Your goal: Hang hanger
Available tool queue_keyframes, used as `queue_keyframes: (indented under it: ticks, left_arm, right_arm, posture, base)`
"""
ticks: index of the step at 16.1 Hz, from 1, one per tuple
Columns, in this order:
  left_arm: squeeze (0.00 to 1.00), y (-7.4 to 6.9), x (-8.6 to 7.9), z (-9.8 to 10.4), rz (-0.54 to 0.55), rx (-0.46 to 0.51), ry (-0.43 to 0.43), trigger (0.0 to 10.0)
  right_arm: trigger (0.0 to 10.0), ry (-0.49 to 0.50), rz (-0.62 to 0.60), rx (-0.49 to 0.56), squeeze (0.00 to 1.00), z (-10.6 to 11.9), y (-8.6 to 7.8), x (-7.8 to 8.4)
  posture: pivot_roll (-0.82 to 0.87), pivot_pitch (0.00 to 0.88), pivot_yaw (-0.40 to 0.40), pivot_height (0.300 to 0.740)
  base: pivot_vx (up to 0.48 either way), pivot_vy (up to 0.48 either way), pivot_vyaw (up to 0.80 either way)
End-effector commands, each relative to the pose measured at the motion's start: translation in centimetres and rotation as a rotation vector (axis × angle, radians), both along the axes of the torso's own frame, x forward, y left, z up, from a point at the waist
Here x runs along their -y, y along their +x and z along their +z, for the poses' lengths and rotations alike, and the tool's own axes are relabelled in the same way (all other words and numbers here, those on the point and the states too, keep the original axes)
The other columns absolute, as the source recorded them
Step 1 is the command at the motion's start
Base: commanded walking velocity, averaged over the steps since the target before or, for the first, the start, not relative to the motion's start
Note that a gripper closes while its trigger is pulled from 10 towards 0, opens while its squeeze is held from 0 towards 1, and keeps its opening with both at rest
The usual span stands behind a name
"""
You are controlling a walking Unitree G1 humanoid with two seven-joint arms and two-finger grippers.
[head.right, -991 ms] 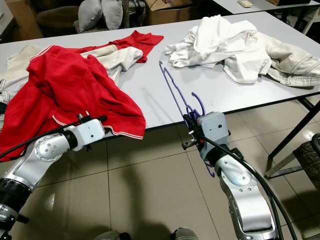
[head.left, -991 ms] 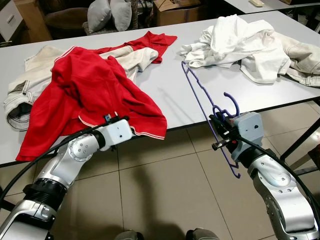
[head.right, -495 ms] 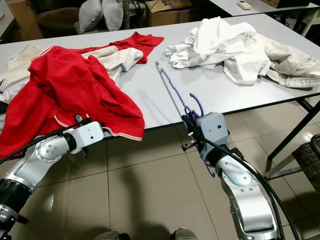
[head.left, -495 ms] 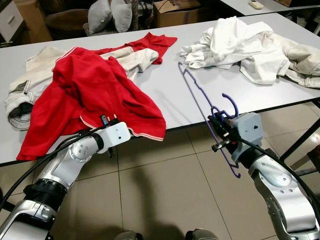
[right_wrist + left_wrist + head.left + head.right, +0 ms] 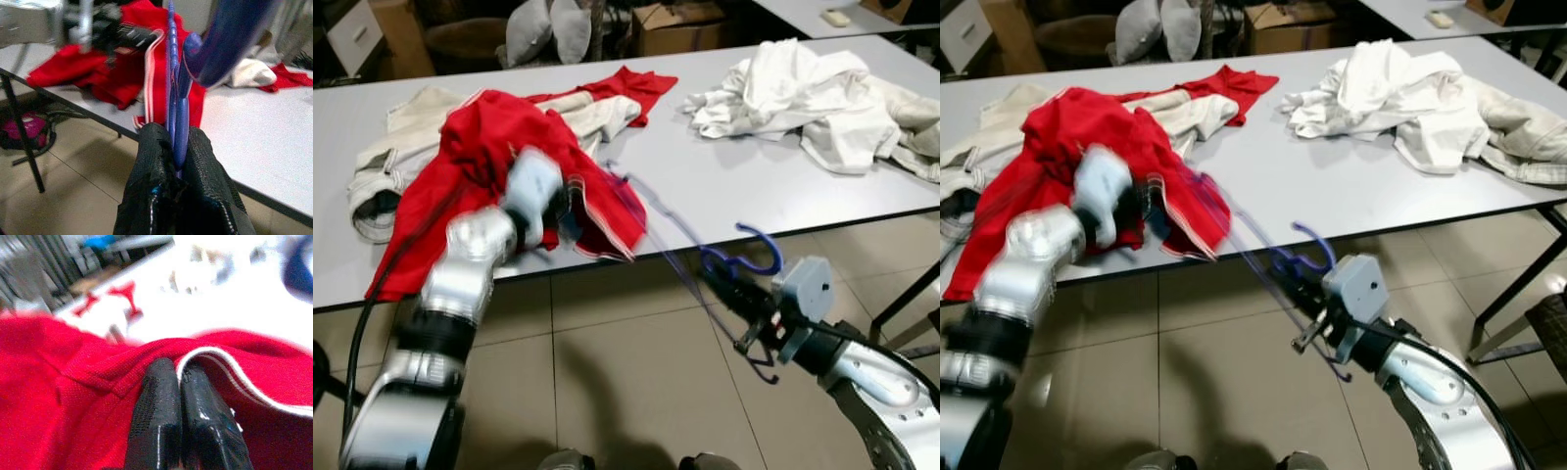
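A red shirt with white trim lies in a heap on the left of the grey table. My left gripper is shut on the shirt's hem and holds it raised at the table's front edge; the arm is blurred in the eye views. The purple hanger slants from below the table's edge up toward that hem, hook upward. My right gripper is shut on the hanger just under the hook, and sits in front of the table over the floor.
A pile of white and beige clothes lies on the table's right side, and a beige garment on its left. A dark table leg stands at the right. Cushions and a cardboard box are behind the table.
My left arm has swung up and to the right, lifting the red shirt's hem. My right gripper has tipped the hanger leftward, so its far end now reaches the hem.
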State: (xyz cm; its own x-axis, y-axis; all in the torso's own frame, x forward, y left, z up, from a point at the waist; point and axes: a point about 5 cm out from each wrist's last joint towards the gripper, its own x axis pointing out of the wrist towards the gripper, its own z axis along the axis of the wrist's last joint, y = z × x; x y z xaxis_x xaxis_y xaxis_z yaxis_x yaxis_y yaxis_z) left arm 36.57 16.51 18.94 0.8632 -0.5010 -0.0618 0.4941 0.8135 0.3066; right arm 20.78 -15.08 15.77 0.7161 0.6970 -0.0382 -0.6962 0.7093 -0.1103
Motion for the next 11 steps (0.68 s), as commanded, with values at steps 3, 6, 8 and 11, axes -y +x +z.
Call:
queue_keyframes:
  ticks: [3, 6, 8, 11]
  left_arm:
    - [0.00, 0.9, 0.2, 4.0, -0.012, 0.079, -0.003, 0.0]
    - [0.00, 1.1, 0.3, 6.0, -0.019, 0.137, 0.041, 0.0]
    - [0.00, 0.7, 0.9, 6.6, -0.066, 0.148, 0.082, 0.0]
    - [0.00, 0.0, 1.2, 6.9, -0.109, 0.148, 0.125, 0.0]
  right_arm:
    - [10.0, 0.011, 0.120, -0.024, 0.00, 0.2, -1.1, -1.0]
    - [10.0, 0.017, 0.138, -0.048, 0.00, -0.2, -1.3, -1.3]
    - [10.0, -0.036, 0.040, -0.071, 0.00, -1.1, 0.0, -1.1]
    - [10.0, -0.048, -0.033, -0.097, 0.00, -1.9, 1.8, -1.5]
  posture:
    - [-0.17, 0.032, 0.071, 0.740]
    - [-0.17, 0.031, 0.081, 0.740]
    - [-0.17, 0.031, 0.081, 0.740]
    - [-0.16, 0.034, 0.081, 0.740]
  base:
    - [0.000, 0.000, 0.00]
    - [0.000, 0.000, 0.00]
    - [0.000, 0.000, 0.00]
    - [0.000, 0.000, 0.00]
